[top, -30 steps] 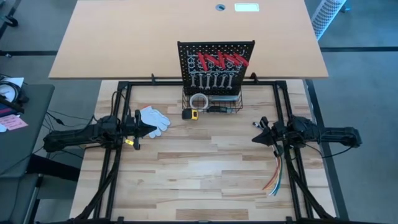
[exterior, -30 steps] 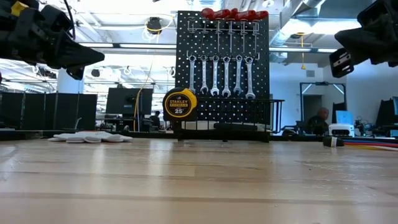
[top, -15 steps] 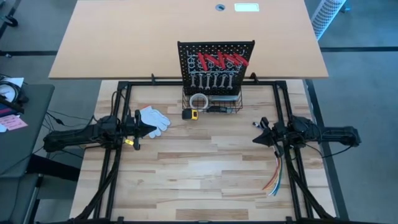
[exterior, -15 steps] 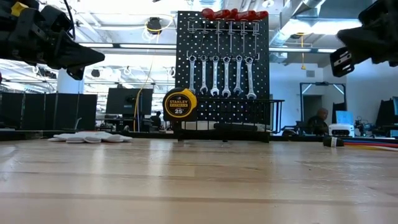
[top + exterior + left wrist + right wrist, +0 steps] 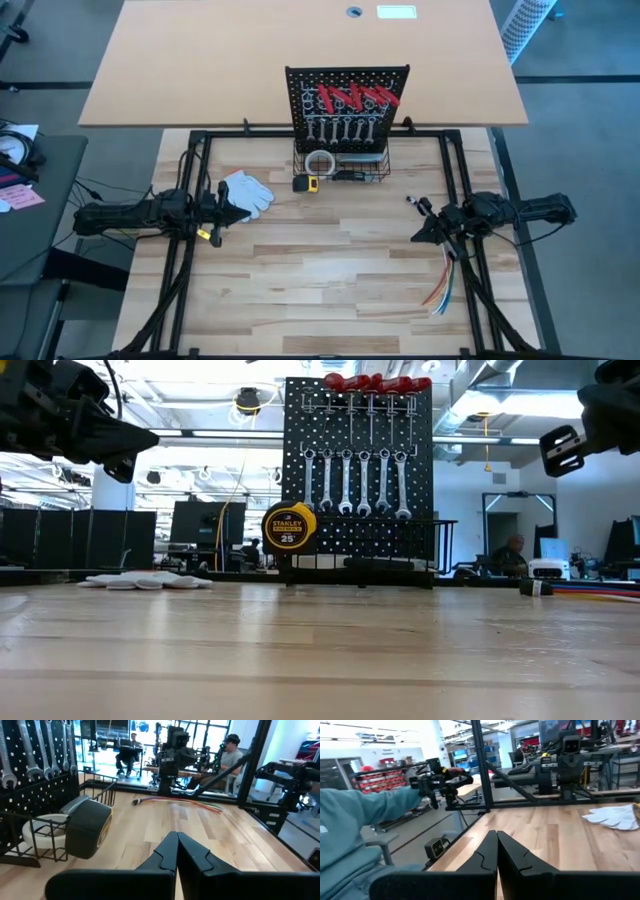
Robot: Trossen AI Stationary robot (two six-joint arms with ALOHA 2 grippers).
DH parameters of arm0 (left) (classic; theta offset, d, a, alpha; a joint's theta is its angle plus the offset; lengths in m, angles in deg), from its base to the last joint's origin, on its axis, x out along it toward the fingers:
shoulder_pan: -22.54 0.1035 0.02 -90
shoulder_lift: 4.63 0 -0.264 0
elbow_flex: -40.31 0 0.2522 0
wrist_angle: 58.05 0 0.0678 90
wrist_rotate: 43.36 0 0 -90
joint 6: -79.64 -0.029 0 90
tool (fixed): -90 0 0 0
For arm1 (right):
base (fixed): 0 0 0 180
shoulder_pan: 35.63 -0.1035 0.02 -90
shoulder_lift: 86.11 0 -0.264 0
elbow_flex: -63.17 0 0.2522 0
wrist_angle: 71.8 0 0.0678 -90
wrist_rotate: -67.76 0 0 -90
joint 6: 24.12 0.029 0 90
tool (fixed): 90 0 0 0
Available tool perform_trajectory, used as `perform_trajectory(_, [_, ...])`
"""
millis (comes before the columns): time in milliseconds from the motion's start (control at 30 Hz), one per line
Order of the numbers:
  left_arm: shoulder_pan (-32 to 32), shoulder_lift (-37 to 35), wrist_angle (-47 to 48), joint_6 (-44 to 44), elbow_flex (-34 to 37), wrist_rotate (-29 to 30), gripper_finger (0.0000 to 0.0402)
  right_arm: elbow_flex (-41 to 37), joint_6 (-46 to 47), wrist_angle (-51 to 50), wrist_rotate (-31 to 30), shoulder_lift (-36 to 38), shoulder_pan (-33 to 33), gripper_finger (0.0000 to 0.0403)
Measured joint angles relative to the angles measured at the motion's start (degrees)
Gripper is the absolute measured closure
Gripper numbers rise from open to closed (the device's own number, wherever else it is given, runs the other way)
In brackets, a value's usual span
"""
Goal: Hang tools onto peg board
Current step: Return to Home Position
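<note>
We see the clenched, empty left gripper [image 5: 230, 208] at mid-left and right gripper [image 5: 419, 236] at mid-right drawn back slightly, while the tools [image 5: 343, 128] hang on the peg board [image 5: 299, 84], upper centre: job likely finished.

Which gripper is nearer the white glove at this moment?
Left. The left gripper is right beside the white glove, at its edge on the table's left side. The right gripper is far across the table on the other side, above the coloured wires.
</note>
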Motion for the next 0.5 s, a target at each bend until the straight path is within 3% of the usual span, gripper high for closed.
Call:
perform_trajectory(367, [0.0,0.2,-0.1,-0.4,0.0,0.1,0.0401,0.0,0.0,-0.1,0.0,0.0,-0.2,0.0397])
perform_trajectory(500, [0.0,0.1,-1.1,-7.8,0.0,2.1,0.0401,0.0,-4.7,1.9,-2.1,-0.2,-0.1,0.0397])
